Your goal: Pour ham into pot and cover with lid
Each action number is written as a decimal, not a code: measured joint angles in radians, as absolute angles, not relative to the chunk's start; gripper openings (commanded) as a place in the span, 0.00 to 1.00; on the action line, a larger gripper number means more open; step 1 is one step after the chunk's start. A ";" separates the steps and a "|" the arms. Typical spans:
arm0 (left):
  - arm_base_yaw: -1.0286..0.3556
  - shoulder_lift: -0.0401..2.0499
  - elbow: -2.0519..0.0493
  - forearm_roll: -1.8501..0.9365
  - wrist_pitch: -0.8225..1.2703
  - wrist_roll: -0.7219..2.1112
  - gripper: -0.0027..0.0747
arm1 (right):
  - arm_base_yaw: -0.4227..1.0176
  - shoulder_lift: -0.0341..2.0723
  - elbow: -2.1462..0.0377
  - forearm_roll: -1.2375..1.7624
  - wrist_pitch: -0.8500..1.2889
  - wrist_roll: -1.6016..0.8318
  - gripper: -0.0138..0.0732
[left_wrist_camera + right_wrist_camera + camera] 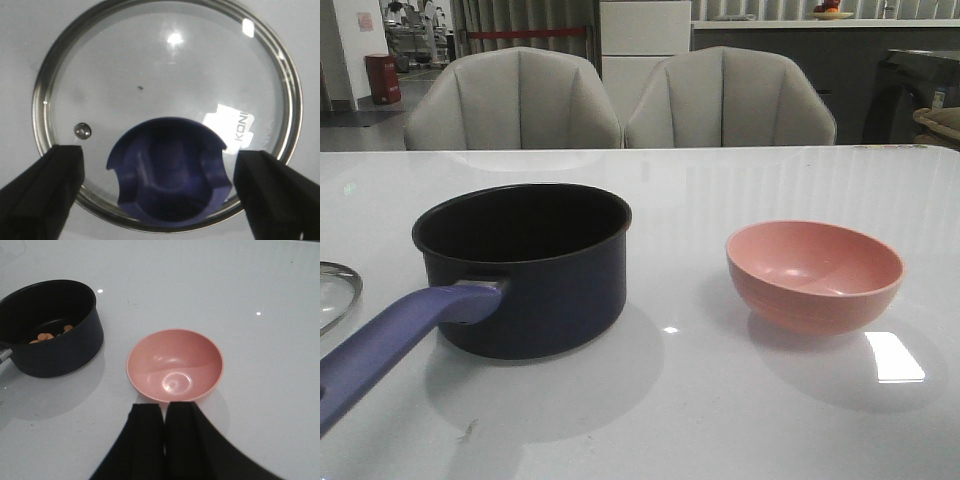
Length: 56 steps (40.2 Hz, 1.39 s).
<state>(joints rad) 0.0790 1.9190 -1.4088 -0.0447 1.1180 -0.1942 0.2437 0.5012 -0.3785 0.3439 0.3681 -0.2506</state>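
Note:
The dark navy pot [525, 265] stands left of centre on the table, its purple-blue handle [390, 340] pointing toward me. In the right wrist view the pot [50, 330] holds small orange ham chunks [47, 336] on its black bottom. At the table's far left edge lies the glass lid [335, 290]. In the left wrist view the lid [165, 85] lies flat, its purple-blue knob [170, 170] between the wide-apart fingers of my open left gripper [160, 175], which hovers over it without touching. My right gripper [164, 410] is shut and empty, just short of the empty pink bowl [174, 365].
The pink bowl [814, 274] sits upright on the right side of the white table [720, 400]. Two grey chairs [620, 100] stand behind the table's far edge. Neither arm shows in the front view.

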 measured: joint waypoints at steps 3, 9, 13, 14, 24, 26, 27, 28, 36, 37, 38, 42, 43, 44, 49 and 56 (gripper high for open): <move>0.079 1.939 -1.409 -0.045 1.116 -0.194 0.87 | 0.244 0.501 -0.379 0.344 0.368 -0.251 0.33; 0.079 1.966 -1.409 -0.045 1.106 -0.194 0.82 | 0.244 0.501 -0.379 0.344 0.368 -0.251 0.33; 0.079 1.982 -1.411 -0.051 1.106 -0.192 0.71 | 0.244 0.501 -0.379 0.344 0.368 -0.251 0.33; 0.079 1.983 -1.413 -0.055 1.106 -0.190 0.66 | 0.244 0.501 -0.379 0.344 0.368 -0.251 0.33; 0.079 1.988 -1.424 -0.091 1.108 -0.154 0.22 | 0.244 0.501 -0.379 0.344 0.368 -0.251 0.33; 0.079 1.988 -1.424 -0.094 1.108 -0.152 0.18 | 0.244 0.501 -0.379 0.344 0.368 -0.251 0.33; 0.079 1.988 -1.424 -0.093 1.108 -0.152 0.19 | 0.244 0.501 -0.379 0.344 0.368 -0.251 0.33; 0.079 1.988 -1.425 -0.095 1.110 -0.150 0.19 | 0.244 0.501 -0.379 0.344 0.368 -0.251 0.33; 0.079 1.988 -1.425 -0.097 1.110 -0.149 0.18 | 0.244 0.501 -0.379 0.344 0.368 -0.251 0.33; 0.079 1.988 -1.425 -0.097 1.110 -0.149 0.18 | 0.244 0.501 -0.379 0.344 0.368 -0.251 0.33; 0.079 1.988 -1.425 -0.097 1.110 -0.149 0.18 | 0.244 0.501 -0.379 0.344 0.368 -0.251 0.33; 0.079 1.988 -1.425 -0.097 1.110 -0.147 0.18 | 0.244 0.501 -0.379 0.344 0.368 -0.251 0.33; 0.079 1.988 -1.425 -0.097 1.110 -0.145 0.18 | 0.244 0.501 -0.379 0.344 0.368 -0.251 0.33; 0.079 1.988 -1.425 -0.097 1.110 -0.145 0.18 | 0.244 0.501 -0.379 0.344 0.368 -0.251 0.33; 0.079 1.986 -1.431 -0.097 1.123 -0.136 0.18 | 0.244 0.501 -0.379 0.344 0.368 -0.251 0.33; 0.079 1.988 -1.459 -0.099 1.171 -0.118 0.18 | 0.244 0.501 -0.379 0.344 0.368 -0.251 0.33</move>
